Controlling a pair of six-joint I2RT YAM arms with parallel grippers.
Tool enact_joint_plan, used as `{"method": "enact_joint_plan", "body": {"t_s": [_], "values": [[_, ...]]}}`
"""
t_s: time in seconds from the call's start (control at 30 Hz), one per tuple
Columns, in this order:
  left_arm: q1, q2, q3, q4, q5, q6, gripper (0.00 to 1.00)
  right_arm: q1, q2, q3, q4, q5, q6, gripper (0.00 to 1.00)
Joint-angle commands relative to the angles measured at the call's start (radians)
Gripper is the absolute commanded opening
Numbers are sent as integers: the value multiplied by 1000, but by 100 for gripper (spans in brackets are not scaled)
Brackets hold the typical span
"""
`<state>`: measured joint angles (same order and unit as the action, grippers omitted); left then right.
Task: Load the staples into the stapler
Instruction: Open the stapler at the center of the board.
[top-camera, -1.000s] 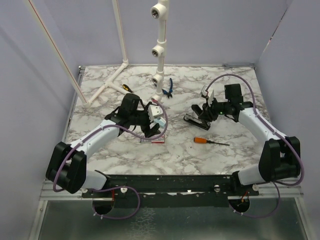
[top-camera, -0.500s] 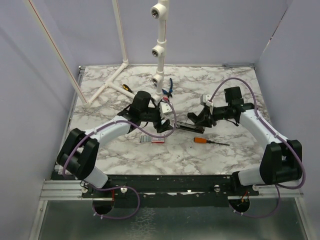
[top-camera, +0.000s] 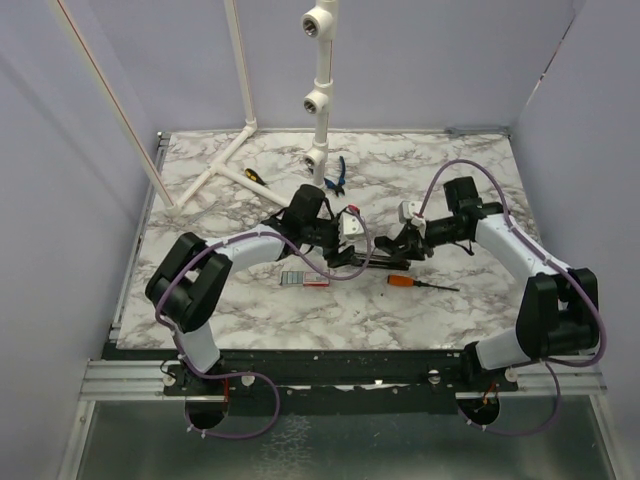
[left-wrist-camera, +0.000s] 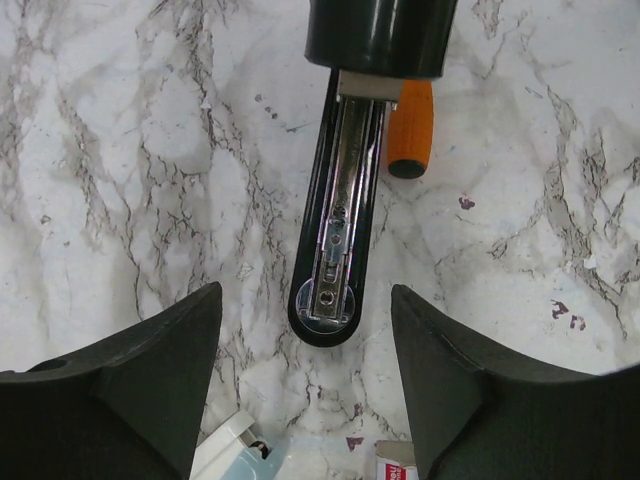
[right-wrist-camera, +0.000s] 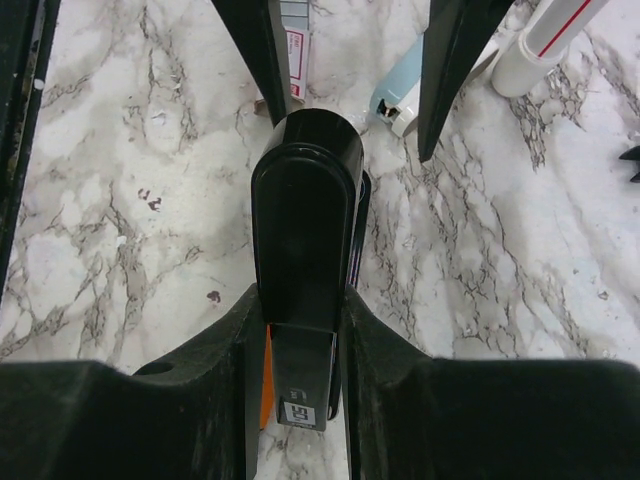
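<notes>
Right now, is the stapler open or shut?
Open. On the stapler, the lid is held up by the right tool, baring the metal channel.

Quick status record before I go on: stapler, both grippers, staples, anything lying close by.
stapler: hinged open, metal channel exposed; loaded or not, cannot tell
right gripper: shut on the stapler's raised lid
left gripper: open, empty, fingers flanking the stapler's front end, not touching
staples box: on the table, apart from the stapler, near the left gripper
orange-handled screwdriver: lying beside the stapler
staple strip in either gripper: none visible
</notes>
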<state>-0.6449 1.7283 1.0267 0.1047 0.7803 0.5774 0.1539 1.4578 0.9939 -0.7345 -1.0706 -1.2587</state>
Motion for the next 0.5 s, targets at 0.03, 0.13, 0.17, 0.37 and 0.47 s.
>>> {"method": "enact_joint_plan", "body": {"t_s": [0.03,0.13,0.17,0.37,0.47], "values": [[-13,60,32,15,45,67,69,3,35,57,-5,-59,-85,1],[-14,93,41,45,15,41,66,3,79,87,-28,-56,-118,1],[-15,103,41,65,0,13,64,3,95,99,-35,-57,-129,1],[-28,157,43,115,-48,-20,44,3,174,126,-43,-73,-162,2],[-28,180,41,121,-52,-31,28,3,191,115,-18,-77,-160,2]]}}
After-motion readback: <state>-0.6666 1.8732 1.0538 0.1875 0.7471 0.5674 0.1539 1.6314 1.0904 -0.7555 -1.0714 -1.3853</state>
